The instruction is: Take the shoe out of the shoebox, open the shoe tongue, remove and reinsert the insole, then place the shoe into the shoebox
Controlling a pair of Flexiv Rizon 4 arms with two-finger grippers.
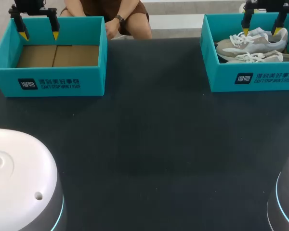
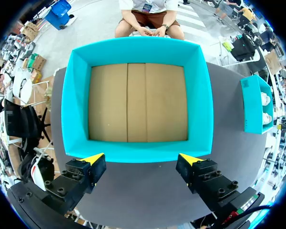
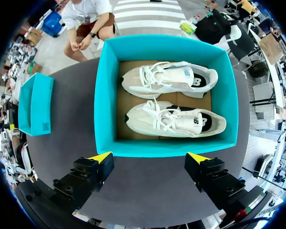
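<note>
Step in hand: get a shoe out, not started. The right gripper (image 1: pixel 261 30) hangs over the shoebox (image 1: pixel 250 79), fingers spread, holding nothing. The left gripper (image 1: pixel 39 34) is also spread and empty, over a second box (image 1: pixel 48 82) well apart from the shoebox.

Suggest dropping onto the near shoe (image 3: pixel 174 119), which lies by the shoebox wall beside the far shoe (image 3: pixel 169 78). Pinch across the collar, not the laces, and lift clear of the rim.

The right wrist view shows both shoes whole. The head view half-hides one behind the shoebox wall. The left wrist view shows the second box holds only cardboard.
</note>
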